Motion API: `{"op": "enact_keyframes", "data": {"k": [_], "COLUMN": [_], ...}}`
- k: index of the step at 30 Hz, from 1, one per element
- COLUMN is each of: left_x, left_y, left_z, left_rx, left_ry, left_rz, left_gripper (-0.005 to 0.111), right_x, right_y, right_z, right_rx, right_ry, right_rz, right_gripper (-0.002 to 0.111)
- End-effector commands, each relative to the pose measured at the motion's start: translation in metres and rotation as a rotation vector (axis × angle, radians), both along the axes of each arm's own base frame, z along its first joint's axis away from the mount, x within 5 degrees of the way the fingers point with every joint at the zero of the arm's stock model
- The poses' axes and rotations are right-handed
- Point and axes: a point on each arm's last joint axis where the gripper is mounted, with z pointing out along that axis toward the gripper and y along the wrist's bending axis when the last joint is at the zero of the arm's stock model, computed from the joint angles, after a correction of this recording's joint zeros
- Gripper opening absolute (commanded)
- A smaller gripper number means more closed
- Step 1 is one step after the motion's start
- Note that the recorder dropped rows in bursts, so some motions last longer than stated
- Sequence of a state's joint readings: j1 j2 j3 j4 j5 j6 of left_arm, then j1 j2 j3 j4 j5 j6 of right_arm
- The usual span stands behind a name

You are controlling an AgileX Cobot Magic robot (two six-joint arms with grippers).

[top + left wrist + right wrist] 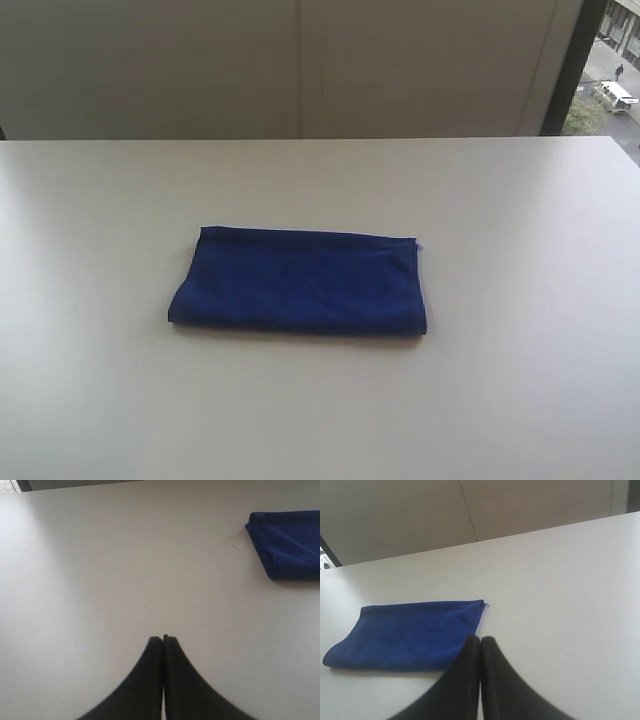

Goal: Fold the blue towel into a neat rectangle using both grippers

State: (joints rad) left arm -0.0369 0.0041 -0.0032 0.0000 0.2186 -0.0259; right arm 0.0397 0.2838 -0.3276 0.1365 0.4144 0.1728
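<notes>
Folded blue towel (300,282) lies flat, rectangular, on white worktop (500,400). Jaws of left tool (163,639) pressed together, gripping nothing; right tool (480,639) same, empty, apart from towel.

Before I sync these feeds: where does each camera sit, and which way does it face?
Exterior: raised, looking down at the folded blue towel on the table; no arm shows.
Left wrist: behind the shut left gripper, facing table and one towel end.
Right wrist: behind the shut right gripper, facing towel and wall.
All share the towel.
</notes>
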Motion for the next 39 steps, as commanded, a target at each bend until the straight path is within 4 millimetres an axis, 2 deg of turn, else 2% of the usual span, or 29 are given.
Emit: {"op": "enact_keyframes", "data": {"k": [1, 33, 34, 36, 37, 39], "left_x": [0.0, 0.0, 0.0, 0.0, 0.0, 0.0], "left_y": [0.0, 0.0, 0.0, 0.0, 0.0, 0.0], "left_z": [0.0, 0.0, 0.0, 0.0, 0.0, 0.0], "left_rx": [-0.008, -0.008, -0.008, -0.008, -0.008, -0.008], "left_ry": [-0.009, -0.009, -0.009, -0.009, -0.009, -0.009], "left_rz": [-0.001, -0.001, -0.001, -0.001, -0.001, -0.001], "left_gripper": [0.0, 0.0, 0.0, 0.0, 0.0, 0.0], "right_x": [0.0, -0.002, -0.002, 0.0, 0.0, -0.003], "right_y": [0.0, 0.001, 0.001, -0.001, -0.002, -0.004], "right_z": [0.001, 0.001, -0.002, -0.019, -0.041, -0.063], "right_rx": [0.001, -0.033, -0.042, -0.151, -0.256, -0.294], "right_ry": [-0.015, -0.029, -0.034, -0.06, -0.067, -0.059], "right_rz": [-0.001, 0.018, 0.021, 0.034, 0.043, 0.034], "right_gripper": [0.0, 0.0, 0.0, 0.0, 0.0, 0.0]}}
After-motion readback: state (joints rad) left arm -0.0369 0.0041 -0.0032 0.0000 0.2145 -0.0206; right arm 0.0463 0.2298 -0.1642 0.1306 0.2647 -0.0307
